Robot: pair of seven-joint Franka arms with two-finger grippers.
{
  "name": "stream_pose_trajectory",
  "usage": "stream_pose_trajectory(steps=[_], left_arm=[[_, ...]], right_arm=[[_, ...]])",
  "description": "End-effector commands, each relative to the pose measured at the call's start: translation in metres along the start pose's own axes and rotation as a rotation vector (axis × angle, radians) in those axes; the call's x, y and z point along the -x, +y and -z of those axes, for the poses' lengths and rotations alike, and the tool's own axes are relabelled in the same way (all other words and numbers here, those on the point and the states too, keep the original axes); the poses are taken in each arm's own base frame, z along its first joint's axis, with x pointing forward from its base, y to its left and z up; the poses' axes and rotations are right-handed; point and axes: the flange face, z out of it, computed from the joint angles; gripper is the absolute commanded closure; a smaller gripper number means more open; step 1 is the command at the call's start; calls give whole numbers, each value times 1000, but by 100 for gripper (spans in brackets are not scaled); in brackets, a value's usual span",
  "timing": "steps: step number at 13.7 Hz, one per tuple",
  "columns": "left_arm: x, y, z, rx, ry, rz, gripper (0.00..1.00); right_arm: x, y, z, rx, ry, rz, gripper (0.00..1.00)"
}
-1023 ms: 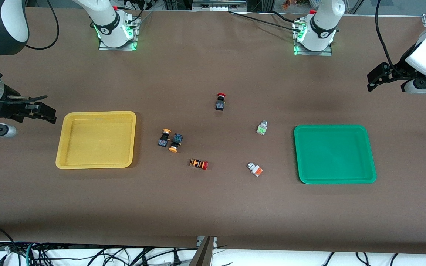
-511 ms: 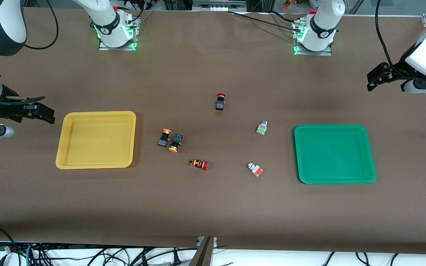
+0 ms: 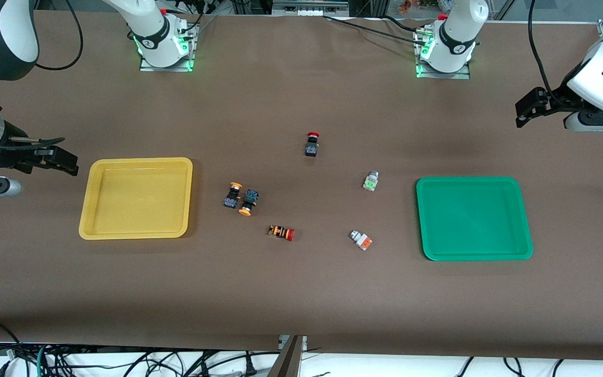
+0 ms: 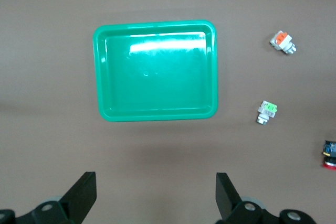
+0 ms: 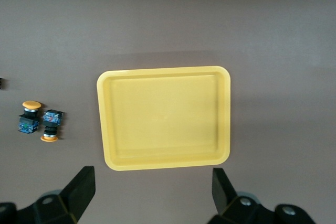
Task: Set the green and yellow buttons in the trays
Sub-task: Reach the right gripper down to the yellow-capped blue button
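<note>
Between the yellow tray (image 3: 136, 199) and green tray (image 3: 473, 218) on your bench (image 3: 301, 293) lie all six buttons, among them two yellow-capped (image 3: 241, 199) touching, green-faced (image 3: 370, 181) and orange-faced (image 3: 360, 240) nearer green. Your left gripper (image 4: 155, 195) and right gripper (image 5: 152, 191) hover at the bench ends, jaws wide apart, holding nothing.

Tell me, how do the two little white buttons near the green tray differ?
The green-faced button lies farther from the front camera, the orange-faced button nearer. The green-faced one lies nearly straight along the table's depth; the orange-faced one lies slanted. Both have white-grey bodies, lie on the table beside the green tray, outside it.
</note>
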Motion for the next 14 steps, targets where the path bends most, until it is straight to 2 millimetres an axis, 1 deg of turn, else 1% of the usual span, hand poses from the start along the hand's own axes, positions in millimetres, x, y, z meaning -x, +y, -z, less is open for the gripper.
stream_pose_trajectory(steps=[1,2,4,5,6,8,9,10,14], left_arm=[[-2,5,6,5,-14,-22,0],[-2,6,9,6,-8,-22,0],[-2,6,9,6,-8,-22,0],[-2,6,9,5,-10,-24,0],[-2,5,9,6,-10,-22,0],[-2,5,9,6,-10,-22,0],[-2,5,9,6,-10,-22,0],[-2,5,9,6,-10,-22,0],[-2,3,9,6,-11,-19,0]], right_arm=[[-6,-4,-13,-22,-4,9,2],[-9,-4,-17,-20,-1,9,2],[-13,-15,-28,-21,4,12,2],[-15,-23,-39,-19,3,21,2],[-17,-36,-51,-21,8,35,2],[-20,-52,-69,-21,20,35,2],[-22,-64,-80,-18,19,24,2],[-22,-78,-85,-16,22,16,2],[-24,-159,-131,-2,39,-61,3]])
